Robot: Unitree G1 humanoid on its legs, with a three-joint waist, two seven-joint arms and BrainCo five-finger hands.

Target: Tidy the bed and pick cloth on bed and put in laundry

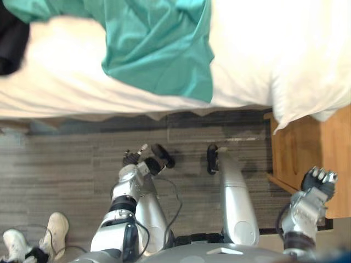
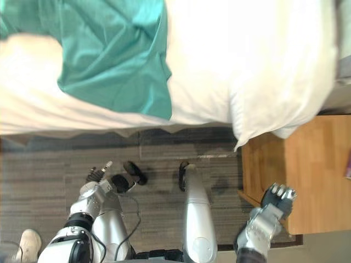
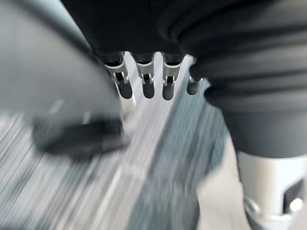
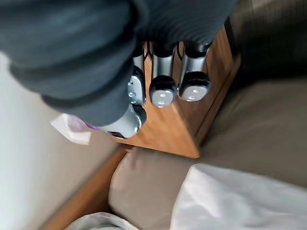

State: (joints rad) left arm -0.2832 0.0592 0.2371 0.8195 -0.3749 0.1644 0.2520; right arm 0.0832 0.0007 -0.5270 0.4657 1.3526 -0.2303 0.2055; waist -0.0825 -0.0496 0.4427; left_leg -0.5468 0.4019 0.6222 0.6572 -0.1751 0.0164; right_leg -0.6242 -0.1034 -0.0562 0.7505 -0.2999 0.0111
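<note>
Cloth: green cloth (image 1: 159,49) on bed (image 1: 66,82), draped to its edge.
Left hand (image 1: 133,159): low, empty, fingers seemingly loose.
Right hand (image 1: 321,178): curled, empty, over nightstand (image 1: 299,148).
Risk: swinging up, it clips the nightstand.

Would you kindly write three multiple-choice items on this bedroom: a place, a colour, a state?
1. Where does the crumpled teal cloth lie?
A. on the floor
B. on the white-sheeted bed
C. in a basket

2. What colour is the folded cover?
A. white
B. black
C. teal

3. What does the robot's right hand hold?
A. the teal cloth
B. the pillow
C. nothing

Key: B, it spreads over the sheet to the bed's near edge; A, it matches the sheet; C, it hangs beside the wooden nightstand, grasping nothing.
</note>
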